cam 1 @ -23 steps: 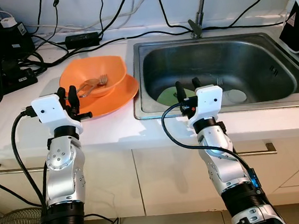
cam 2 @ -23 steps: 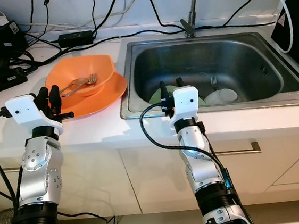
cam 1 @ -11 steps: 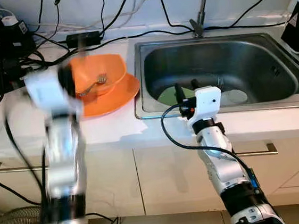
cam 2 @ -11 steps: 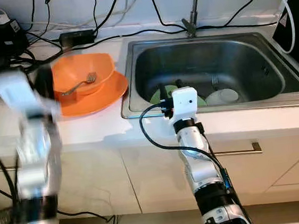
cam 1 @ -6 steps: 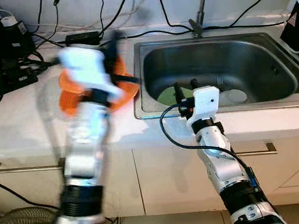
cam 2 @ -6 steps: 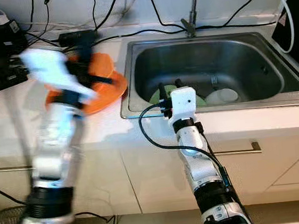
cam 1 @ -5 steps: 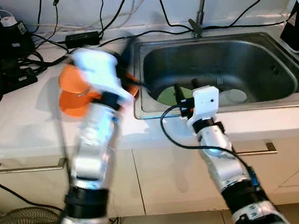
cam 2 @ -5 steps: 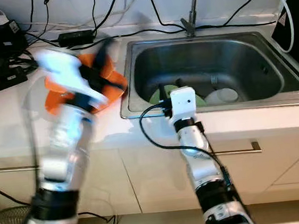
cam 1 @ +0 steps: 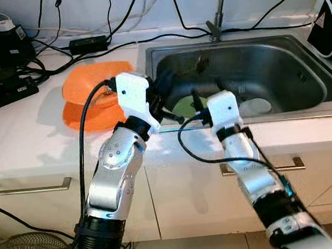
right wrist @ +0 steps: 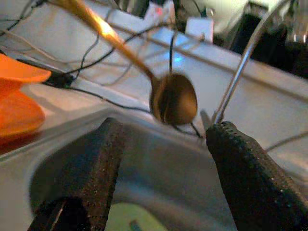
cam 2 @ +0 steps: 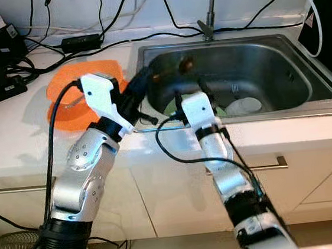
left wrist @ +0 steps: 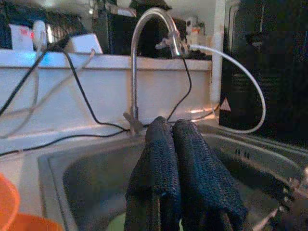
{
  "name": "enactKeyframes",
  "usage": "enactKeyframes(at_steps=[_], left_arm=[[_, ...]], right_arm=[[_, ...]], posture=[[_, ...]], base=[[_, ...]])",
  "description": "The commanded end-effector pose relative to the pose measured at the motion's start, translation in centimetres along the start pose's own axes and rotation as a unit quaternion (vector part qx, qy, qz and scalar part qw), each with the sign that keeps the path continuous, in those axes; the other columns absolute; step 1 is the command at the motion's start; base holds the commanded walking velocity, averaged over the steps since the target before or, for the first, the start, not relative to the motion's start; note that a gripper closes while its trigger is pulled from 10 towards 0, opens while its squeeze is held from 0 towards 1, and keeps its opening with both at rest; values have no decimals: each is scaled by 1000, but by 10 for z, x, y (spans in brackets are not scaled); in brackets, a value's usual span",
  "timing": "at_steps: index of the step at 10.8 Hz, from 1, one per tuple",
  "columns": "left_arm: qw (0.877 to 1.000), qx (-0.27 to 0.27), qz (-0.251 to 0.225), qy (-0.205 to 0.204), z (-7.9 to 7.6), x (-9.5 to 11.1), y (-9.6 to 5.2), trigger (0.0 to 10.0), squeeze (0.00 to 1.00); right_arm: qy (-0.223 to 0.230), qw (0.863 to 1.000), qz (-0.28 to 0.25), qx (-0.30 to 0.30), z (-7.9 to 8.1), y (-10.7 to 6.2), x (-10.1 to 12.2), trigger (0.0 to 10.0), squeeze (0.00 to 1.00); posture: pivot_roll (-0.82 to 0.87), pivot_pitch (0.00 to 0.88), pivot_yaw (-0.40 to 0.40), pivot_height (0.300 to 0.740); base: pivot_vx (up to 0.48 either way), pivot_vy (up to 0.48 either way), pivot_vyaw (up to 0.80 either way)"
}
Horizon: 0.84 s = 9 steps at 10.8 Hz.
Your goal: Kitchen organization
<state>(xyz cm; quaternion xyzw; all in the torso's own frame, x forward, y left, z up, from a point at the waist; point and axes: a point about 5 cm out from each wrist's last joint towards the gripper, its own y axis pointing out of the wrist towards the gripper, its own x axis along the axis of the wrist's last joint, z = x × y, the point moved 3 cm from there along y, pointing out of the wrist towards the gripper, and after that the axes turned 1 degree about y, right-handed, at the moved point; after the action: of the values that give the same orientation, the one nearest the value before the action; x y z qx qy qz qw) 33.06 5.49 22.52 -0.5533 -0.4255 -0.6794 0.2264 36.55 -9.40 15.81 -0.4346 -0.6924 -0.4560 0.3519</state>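
An orange bowl sits on an orange plate on the white counter, left of the steel sink. My left gripper hangs over the sink's left edge, shut on a brownish spoon. The spoon's bowl floats blurred above the basin. In the left wrist view the black fingers are pressed together. My right gripper stands open at the sink's front edge, just right of the left one, with nothing between its fingers.
In the basin lie a green plate, a white dish and a fork. A tap rises behind the sink. Power strips and cables crowd the counter's back left. A black appliance stands at the right.
My left arm has swung fast from in front of the orange plate rightward to the sink's left edge, carrying the spoon out of the bowl. The right gripper has hardly moved.
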Motion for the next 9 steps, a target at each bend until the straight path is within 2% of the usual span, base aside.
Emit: enactKeyframes(at_steps=[1, 4, 5, 9], left_arm=[[1000, -16, 8, 2, -5, -1, -1, 10000, 0], [999, -34, 40, 0, -10, -13, -7, 10000, 0], [998, -40, 52, -7, -12, -18, -8, 10000, 0], [996, -61, 68, -10, -19, -22, -10, 10000, 0]], right_arm=[[3, 1000, -7, 1, 3, 2, 3, 10000, 0], [12, 1000, -10, -3, 5, 3, 5, 10000, 0], [33, 999, 1, -18, 1, 2, 1, 10000, 0], [28, 1000, -10, -4, 7, 2, 4, 10000, 0]], posture=[[124, 0, 30, 740], [128, 0, 31, 740], [127, 0, 33, 740], [126, 0, 37, 740]], base=[[0, 0, 0], [0, 0, 0], [0, 0, 0], [0, 0, 0]])
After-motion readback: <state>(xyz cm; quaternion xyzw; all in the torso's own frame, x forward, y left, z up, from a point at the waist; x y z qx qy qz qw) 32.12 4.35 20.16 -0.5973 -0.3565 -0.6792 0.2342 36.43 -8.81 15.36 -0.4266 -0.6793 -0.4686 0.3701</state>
